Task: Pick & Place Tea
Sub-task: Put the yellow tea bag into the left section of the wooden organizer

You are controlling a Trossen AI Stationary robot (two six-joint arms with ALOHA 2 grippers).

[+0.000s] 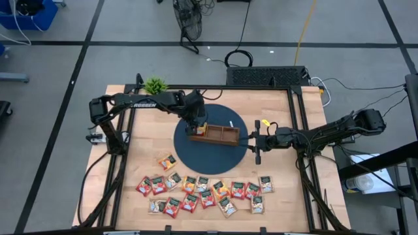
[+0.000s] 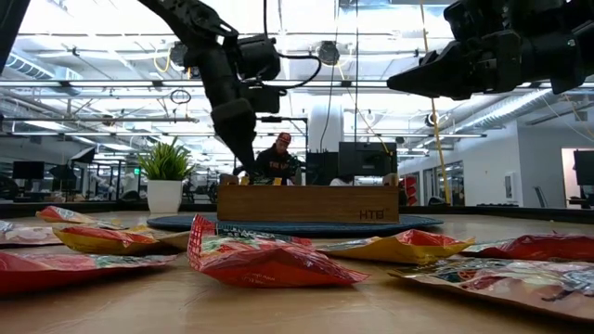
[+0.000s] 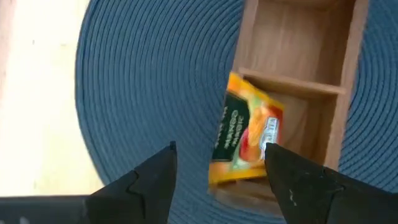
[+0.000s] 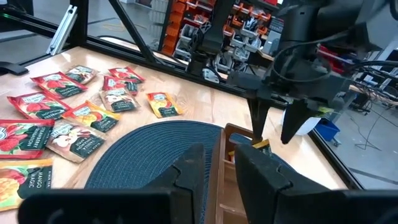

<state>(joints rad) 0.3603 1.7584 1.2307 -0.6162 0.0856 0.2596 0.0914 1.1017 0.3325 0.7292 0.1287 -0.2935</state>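
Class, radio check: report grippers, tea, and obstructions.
Left gripper open over tray. Orange sachet lies loose in its end compartment. Right gripper waits beside the tray. Nothing in the way.

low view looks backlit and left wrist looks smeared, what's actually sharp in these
Low view: bright ceiling lights leave the arms as silhouettes, nearest sachets soft, wooden tray crisp. Left wrist view: the orange sachet is motion-blurred between the open left gripper fingers. High view: evenly lit, sharp.
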